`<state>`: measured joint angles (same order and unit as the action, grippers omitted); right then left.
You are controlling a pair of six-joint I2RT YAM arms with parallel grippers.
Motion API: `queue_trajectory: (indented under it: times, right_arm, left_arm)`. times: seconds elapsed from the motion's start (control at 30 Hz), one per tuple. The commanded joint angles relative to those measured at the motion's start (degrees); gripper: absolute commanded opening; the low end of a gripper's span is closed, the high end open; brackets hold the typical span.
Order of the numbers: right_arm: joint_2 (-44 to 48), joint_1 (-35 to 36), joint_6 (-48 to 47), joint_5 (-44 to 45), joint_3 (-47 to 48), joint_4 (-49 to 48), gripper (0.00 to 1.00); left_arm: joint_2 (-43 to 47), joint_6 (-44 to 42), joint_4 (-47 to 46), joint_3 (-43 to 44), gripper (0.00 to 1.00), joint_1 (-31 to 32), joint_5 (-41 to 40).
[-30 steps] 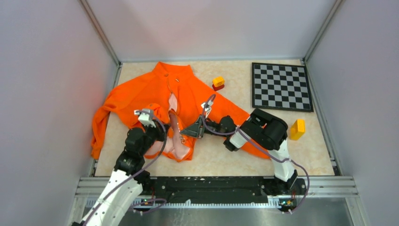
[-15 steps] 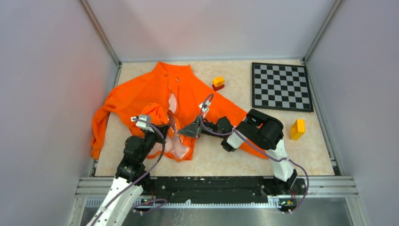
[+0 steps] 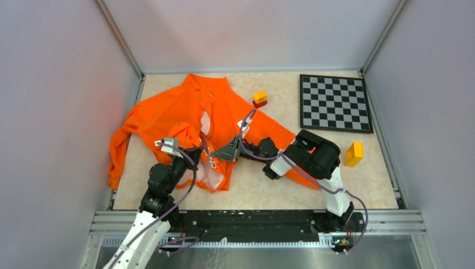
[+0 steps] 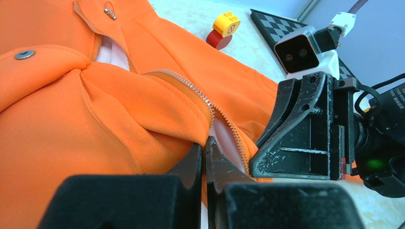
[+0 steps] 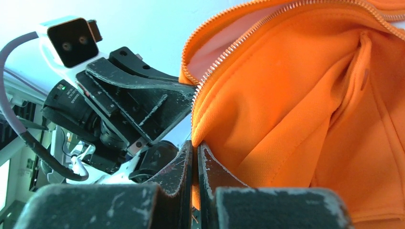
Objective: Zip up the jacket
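Note:
The orange jacket [image 3: 168, 109] lies spread on the table, collar at the back, front unzipped at the bottom with pale lining showing. My left gripper [image 3: 197, 154] is shut on the jacket's left front edge near the hem; in the left wrist view [image 4: 204, 148] orange fabric sits pinched between the jaws beside the zipper teeth [image 4: 200, 95]. My right gripper [image 3: 221, 155] is shut on the right front edge, seen in the right wrist view [image 5: 194, 148] with the zipper teeth [image 5: 224, 59] running up from it. The two grippers face each other, close together.
A checkerboard [image 3: 334, 102] lies at the back right. A yellow and red toy block [image 3: 259, 99] sits behind the jacket, also in the left wrist view [image 4: 223, 29]. A yellow block [image 3: 353, 153] stands right of the right arm. Walls enclose the table.
My left gripper moved toward me and to the left a little with the jacket edge. My right gripper shifted slightly left, closing toward the left one.

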<state>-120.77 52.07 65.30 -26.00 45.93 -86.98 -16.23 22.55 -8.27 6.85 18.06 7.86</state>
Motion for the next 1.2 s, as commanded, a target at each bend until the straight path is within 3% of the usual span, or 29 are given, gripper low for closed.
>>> queue_trajectory:
  times: [0.0, 1.17]
  right_arm:
    - [3.7, 0.6, -0.9, -0.7, 1.9, -12.0, 0.00]
    - [2.7, 0.8, -1.1, 0.1, 3.2, -11.9, 0.00]
  left_arm:
    - [1.0, 2.0, -5.9, 0.2, 0.00, 0.1, 0.4]
    - [1.8, 2.9, -6.0, -0.2, 0.00, 0.1, 1.6]
